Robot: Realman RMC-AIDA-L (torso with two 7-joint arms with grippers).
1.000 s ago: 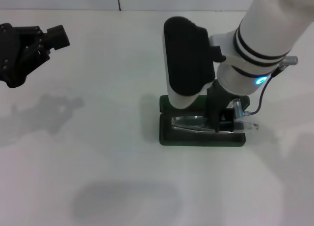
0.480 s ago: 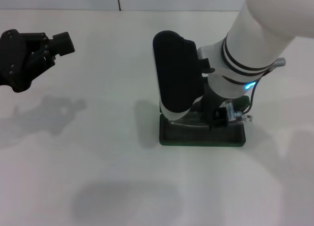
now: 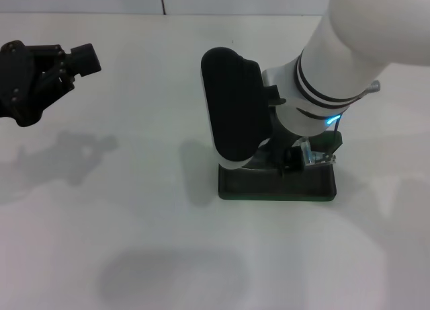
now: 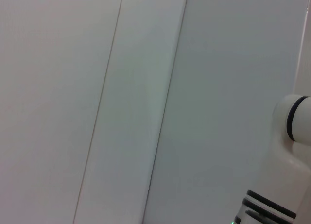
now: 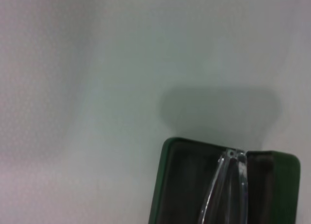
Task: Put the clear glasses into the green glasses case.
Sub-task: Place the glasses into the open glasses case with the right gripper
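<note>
The green glasses case (image 3: 275, 187) lies open on the white table, right of centre, with its dark inside facing up. My right gripper (image 3: 294, 164) reaches down into it and is shut on the clear glasses (image 3: 317, 155). One end of the glasses sticks out to the right, over the case's back edge. In the right wrist view the clear glasses (image 5: 224, 185) hang over the green glasses case (image 5: 175, 185), down inside its dark tray. My left gripper (image 3: 75, 71) is parked shut at the far left, away from the case.
The right arm's large black and white wrist housing (image 3: 232, 108) stands over the left half of the case and hides it. The white table (image 3: 134, 222) spreads to the left and front. A wall seam (image 3: 162, 1) runs along the back.
The right arm has shifted left and lowered. The glasses have moved with it from over the case's front right to deeper inside the case. The left gripper has barely moved.
</note>
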